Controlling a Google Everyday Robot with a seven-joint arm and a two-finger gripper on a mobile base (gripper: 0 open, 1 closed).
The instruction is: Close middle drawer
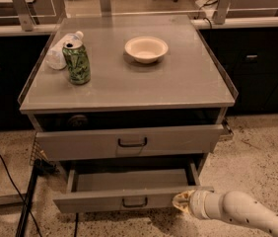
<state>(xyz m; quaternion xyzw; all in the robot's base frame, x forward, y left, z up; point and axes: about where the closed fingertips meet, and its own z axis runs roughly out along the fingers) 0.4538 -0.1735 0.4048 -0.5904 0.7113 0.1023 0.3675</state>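
Note:
The middle drawer is pulled out below the taller upper drawer. It has a low grey front panel, a small dark centre handle and a shallow empty tray. My gripper sits low at the right end of that front panel, right against it, with the white arm running off to the lower right. The lowest drawer is out of view.
On the cabinet top stand a green can, a lying plastic bottle and a white bowl. The upper drawer stands slightly out. Black cables and a stand lie on the floor at left. Dark counters stand behind.

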